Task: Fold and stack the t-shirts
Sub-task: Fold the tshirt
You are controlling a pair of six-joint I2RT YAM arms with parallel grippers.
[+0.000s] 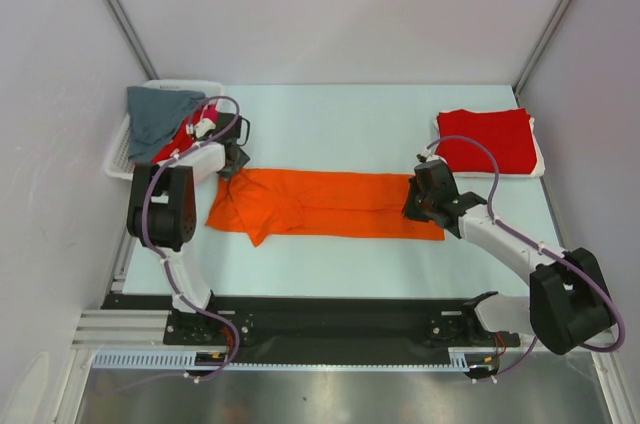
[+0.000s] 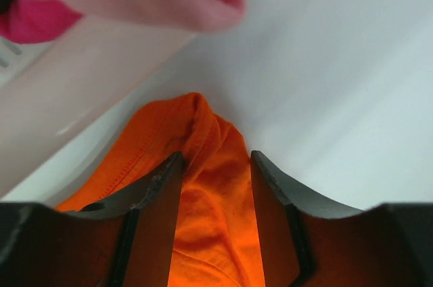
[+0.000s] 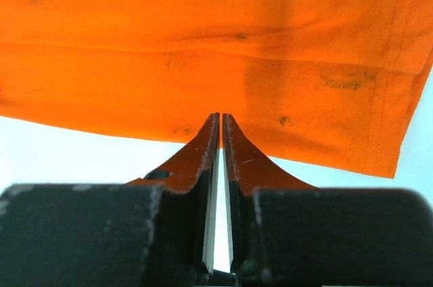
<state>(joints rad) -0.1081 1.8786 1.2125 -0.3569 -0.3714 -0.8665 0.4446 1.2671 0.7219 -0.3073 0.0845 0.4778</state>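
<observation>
Black base rail (image 1: pixel 330 329) carries both arms at the near edge of the pale table (image 1: pixel 330 119); across the table's middle lies the orange t-shirt (image 1: pixel 330 206), folded into a long band running left to right; a folded red t-shirt (image 1: pixel 487 139) sits far right, and the white basket (image 1: pixel 117 162) far left holds a grey t-shirt (image 1: pixel 160 114). Left gripper (image 2: pixel 215 157) has its jaws half open, closing around a thick bunch of orange cloth at the band's left end; right gripper (image 3: pixel 220 118) has its jaws pressed almost together, tips above the band near its front edge, and whether they pinch cloth cannot be told.
</observation>
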